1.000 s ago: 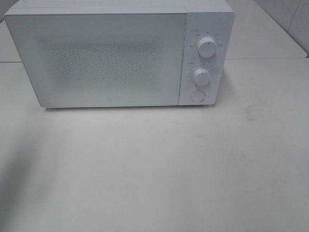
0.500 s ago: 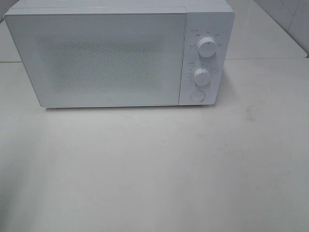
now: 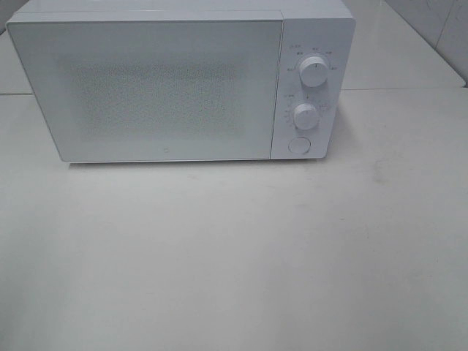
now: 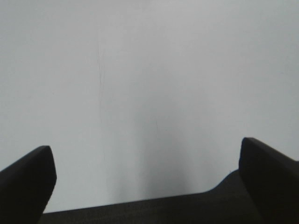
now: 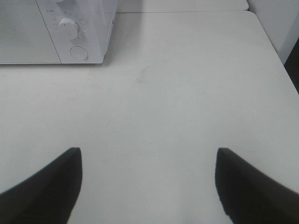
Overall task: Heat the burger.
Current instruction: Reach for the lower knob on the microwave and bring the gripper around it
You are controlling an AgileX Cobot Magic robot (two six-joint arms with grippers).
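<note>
A white microwave (image 3: 179, 80) stands at the back of the pale counter (image 3: 234, 256), its frosted door (image 3: 157, 88) shut flush. The burger shows in none of the views. It may sit behind that door, but the dotted panel gives nothing away, so I cannot tell where it is.

The left gripper (image 4: 145, 149) is spread wide and empty, with only bare counter between its dark fingers (image 4: 28, 182). The right gripper (image 5: 148, 151) is also parted with nothing between its jaws, and it hangs over the counter well in front of the microwave's control side. Neither arm shows in the high view.

With the door closed and both grippers free, the job looks finished. Any further work at the control panel would mean either pressing the round button (image 3: 298, 145) at the bottom to release the door, or turning the lower knob (image 3: 306, 116) to set a time. The right gripper is on the better side for both.

For the button, narrow the jaws first and push straight in with one fingertip, square to the panel, so the light microwave is not shoved backward. For the knob, centre the jaws on it, close gently, and turn about its own axis without pulling outward. The upper knob (image 3: 313, 72) sits just above, so approach level to avoid brushing it. Keep the left gripper clear of the door's swing.
</note>
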